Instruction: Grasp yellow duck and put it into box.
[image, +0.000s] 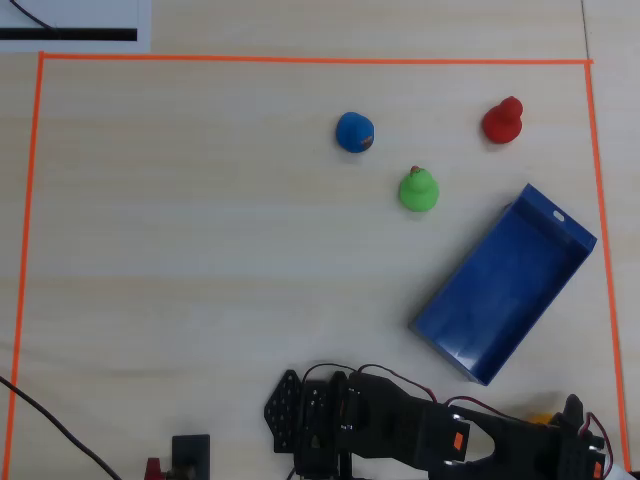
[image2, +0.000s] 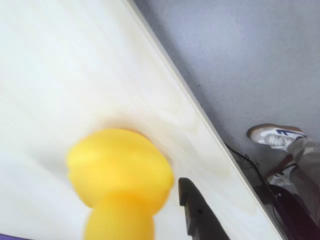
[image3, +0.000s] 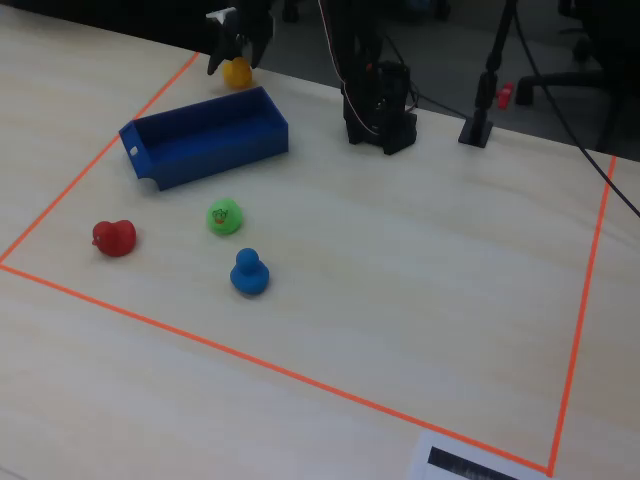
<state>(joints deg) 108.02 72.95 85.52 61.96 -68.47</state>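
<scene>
Right up against the wrist cam we had the yellow duck, a blurry blob filling the lower left, with one dark fingertip just beside it on the right. Biggest thing on the table was the box, dark blue, open-topped and sitting empty, angled inside the orange tape border. From the fixed cam we saw the gripper down over the duck at the far table edge, just behind the box and outside it. The claw was open, not actually squeezing the duck, only around it. Green duck, blue duck and red duck sat loose, well apart from the arm.
</scene>
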